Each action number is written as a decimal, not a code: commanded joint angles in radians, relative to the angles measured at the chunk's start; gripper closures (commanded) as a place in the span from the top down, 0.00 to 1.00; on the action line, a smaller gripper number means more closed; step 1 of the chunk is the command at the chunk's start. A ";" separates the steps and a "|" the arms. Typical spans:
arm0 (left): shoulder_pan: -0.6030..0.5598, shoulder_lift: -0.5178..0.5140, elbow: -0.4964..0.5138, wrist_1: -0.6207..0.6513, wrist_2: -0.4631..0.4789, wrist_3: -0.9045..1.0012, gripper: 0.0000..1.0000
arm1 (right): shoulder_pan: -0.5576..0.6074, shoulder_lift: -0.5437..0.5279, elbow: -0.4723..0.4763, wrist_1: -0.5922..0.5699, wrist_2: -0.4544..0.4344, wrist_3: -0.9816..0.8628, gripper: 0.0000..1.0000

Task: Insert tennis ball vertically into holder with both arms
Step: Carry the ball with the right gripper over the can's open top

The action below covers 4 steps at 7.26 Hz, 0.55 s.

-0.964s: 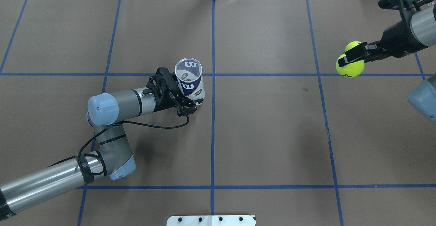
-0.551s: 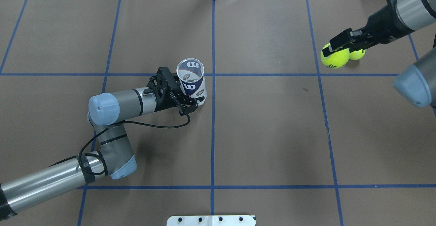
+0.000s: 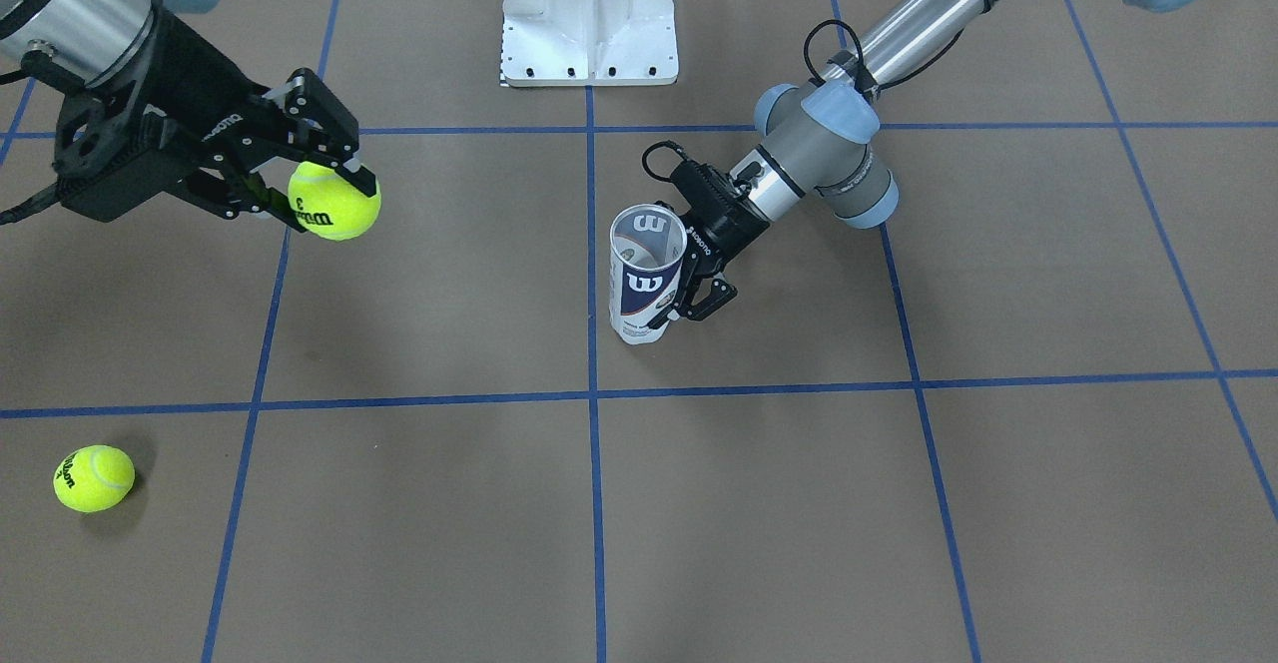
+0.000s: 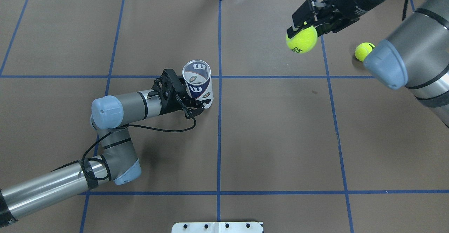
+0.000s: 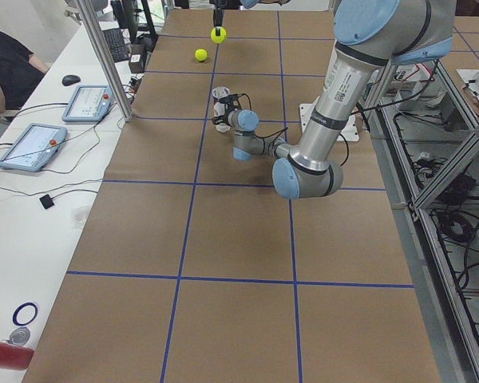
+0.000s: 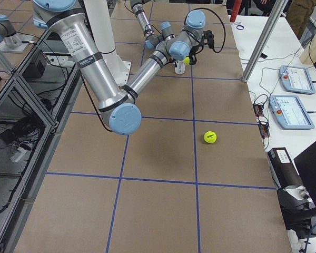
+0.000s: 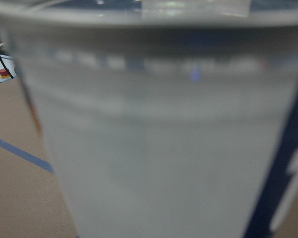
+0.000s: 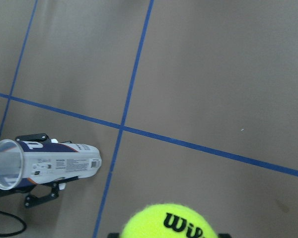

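- While the left hand (image 3: 689, 289) is clamped on the lower part of the Wilson tennis-ball can (image 4: 198, 82), the can stands upright on the brown tabletop (image 4: 280, 138), its open mouth upward, just beside the middle blue tape line (image 4: 219, 148).
- The right hand (image 4: 305, 29) is pressed together on a yellow tennis ball (image 4: 301, 40) and holds it in the air, well apart from the can, over the far right part of the tabletop.
- A second tennis ball (image 4: 364, 51) lies alone on the tabletop, near the right arm.
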<state>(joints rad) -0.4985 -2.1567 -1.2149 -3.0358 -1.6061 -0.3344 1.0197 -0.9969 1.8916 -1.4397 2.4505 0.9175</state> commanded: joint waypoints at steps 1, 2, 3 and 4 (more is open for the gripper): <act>0.000 -0.005 0.000 0.002 0.002 0.000 0.75 | -0.081 0.110 -0.005 -0.004 -0.043 0.119 0.00; 0.000 -0.005 0.000 0.003 0.000 0.000 0.75 | -0.148 0.168 -0.020 -0.002 -0.118 0.185 0.00; 0.000 -0.009 0.000 0.008 0.002 0.000 0.75 | -0.223 0.232 -0.057 -0.002 -0.216 0.199 0.00; 0.000 -0.009 0.000 0.008 0.000 0.000 0.75 | -0.259 0.276 -0.109 -0.002 -0.263 0.199 0.00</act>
<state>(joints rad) -0.4986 -2.1643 -1.2149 -3.0298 -1.6052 -0.3344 0.8250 -0.7867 1.8375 -1.4421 2.2682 1.1009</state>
